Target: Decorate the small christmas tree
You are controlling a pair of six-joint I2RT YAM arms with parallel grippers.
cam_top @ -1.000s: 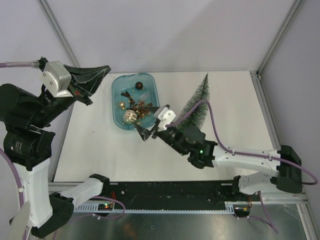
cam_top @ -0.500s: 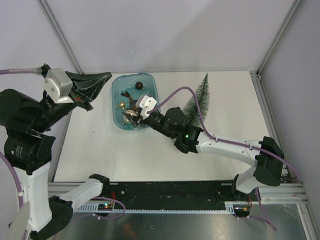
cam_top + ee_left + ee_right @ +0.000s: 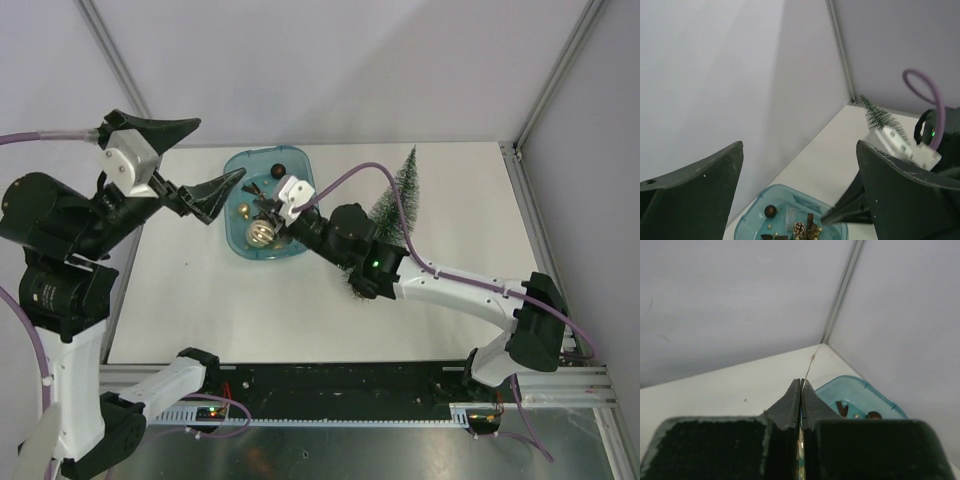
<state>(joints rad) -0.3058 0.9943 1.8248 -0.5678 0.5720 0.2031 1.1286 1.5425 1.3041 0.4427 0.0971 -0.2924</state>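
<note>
The small christmas tree (image 3: 402, 190) stands on the white table to the right of the blue tray (image 3: 232, 170), tip pointing up. My right arm covers its lower part. The tree (image 3: 882, 117) also shows in the left wrist view. My right gripper (image 3: 266, 207) is high above the tray and its ornaments. In the right wrist view it (image 3: 801, 382) is shut on a thin gold thread (image 3: 809, 367) that runs up from between the jaws. My left gripper (image 3: 220, 148) hangs open above the tray's left rim, holding nothing.
In the tray lie a dark ball (image 3: 280, 168), a silver ball (image 3: 260, 233), a pinecone (image 3: 799, 229) and small gold pieces. Grey walls close off the back and sides. A metal post (image 3: 560, 70) stands at the far right corner.
My right gripper moved slightly left above the tray and shut on the thread. My left gripper went from shut to wide open and dipped slightly toward the tray.
</note>
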